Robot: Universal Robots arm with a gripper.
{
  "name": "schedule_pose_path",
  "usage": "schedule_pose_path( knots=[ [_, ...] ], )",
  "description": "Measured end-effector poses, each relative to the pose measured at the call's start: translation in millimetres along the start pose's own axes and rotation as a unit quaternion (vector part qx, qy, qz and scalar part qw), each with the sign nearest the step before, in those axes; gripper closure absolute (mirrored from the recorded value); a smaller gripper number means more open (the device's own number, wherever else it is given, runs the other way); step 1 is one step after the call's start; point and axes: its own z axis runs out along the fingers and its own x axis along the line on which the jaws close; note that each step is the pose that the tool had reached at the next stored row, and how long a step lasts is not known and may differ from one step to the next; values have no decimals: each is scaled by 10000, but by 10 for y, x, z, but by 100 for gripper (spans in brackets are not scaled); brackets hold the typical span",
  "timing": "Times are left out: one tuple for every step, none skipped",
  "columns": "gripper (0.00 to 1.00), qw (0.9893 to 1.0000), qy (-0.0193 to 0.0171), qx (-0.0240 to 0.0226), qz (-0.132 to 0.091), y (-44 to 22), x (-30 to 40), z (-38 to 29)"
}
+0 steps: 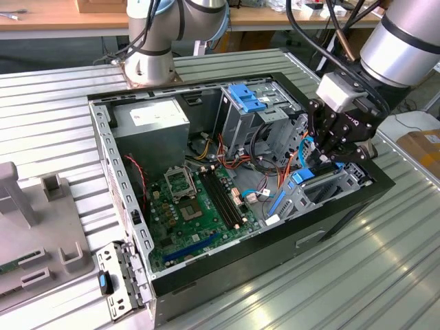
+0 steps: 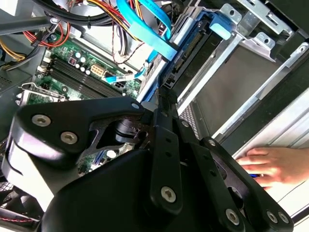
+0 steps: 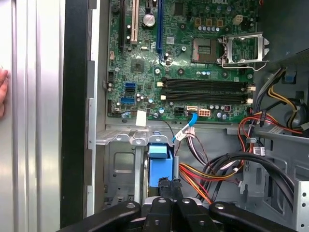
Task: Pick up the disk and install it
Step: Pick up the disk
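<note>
Your gripper point(image 1: 328, 159) hung low over the corner of the open computer case point(image 1: 110, 161) at the exterior view's right. Its fingers point(image 3: 161, 198) were pressed close together, at the near end of the disk point(image 3: 158, 166). You could see the disk standing on edge, its blue rail showing in the first wrist view, inside the grey metal bay point(image 3: 120, 169) along the case wall. It sat just beside the bundle of orange, red and black wires point(image 3: 212, 174). Its far blue tab pointed toward the green circuit board point(image 3: 193, 72) lying on the case floor. In the second wrist view, a flat blue cable point(image 2: 145, 26) crossed near the disk's connector end. A person's hand point(image 2: 268, 164) rested on the ribbed metal table point(image 1: 357, 275) just outside the case.
</note>
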Motion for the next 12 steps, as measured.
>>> schedule_pose_path(
  knots=[
    [89,10000,0,0,0,0,0,5],
    [89,10000,0,0,0,0,0,5],
    [89,10000,1,0,0,0,0,5],
    [89,10000,0,0,0,0,0,6],
    [89,10000,-5,0,0,0,1,11],
    [89,10000,-26,0,0,0,1,24],
    [89,10000,-27,0,0,0,1,31],
    [89,10000,-27,0,0,1,7,35],
    [89,10000,-28,0,0,1,22,38],
    [89,10000,-29,0,0,1,25,42],
    [89,10000,-28,0,0,0,25,50],
    [89,10000,-27,0,0,0,27,72]
  ],
)
